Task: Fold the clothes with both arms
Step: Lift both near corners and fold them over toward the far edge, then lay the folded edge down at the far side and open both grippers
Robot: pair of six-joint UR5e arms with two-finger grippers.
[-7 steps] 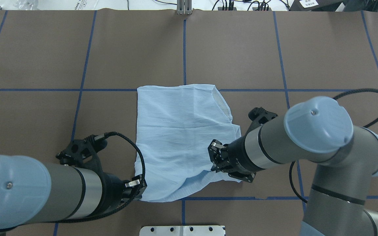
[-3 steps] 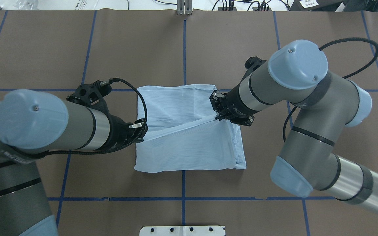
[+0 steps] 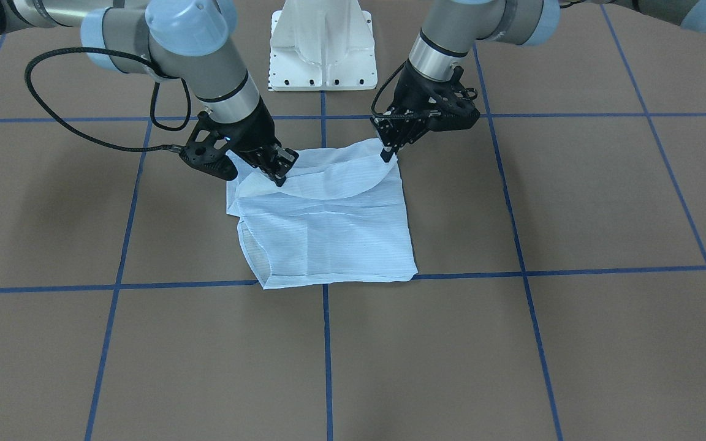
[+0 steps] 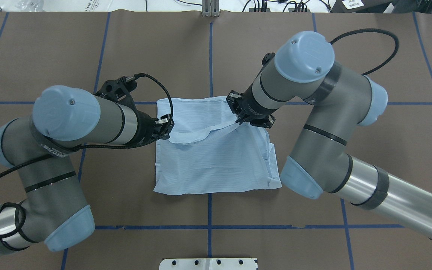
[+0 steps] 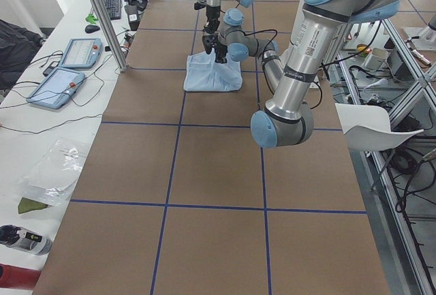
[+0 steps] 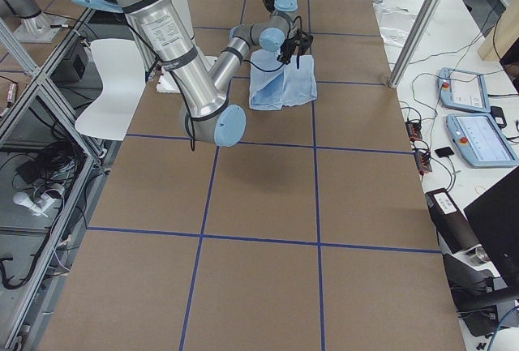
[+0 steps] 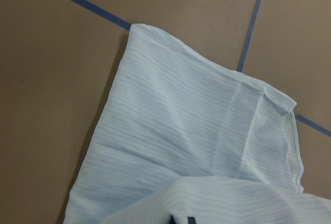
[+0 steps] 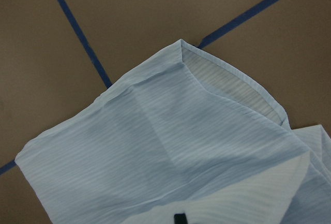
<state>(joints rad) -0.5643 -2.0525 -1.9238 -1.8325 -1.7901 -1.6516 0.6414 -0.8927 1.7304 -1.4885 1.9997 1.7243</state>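
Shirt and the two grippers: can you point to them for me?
shirt [image 4: 216, 168]: overhead view, flat lower part.
left gripper [image 4: 168, 129]: overhead view, fingertips pinching the shirt's edge.
right gripper [image 4: 238, 120]: overhead view, fingertips pinching the shirt's edge.
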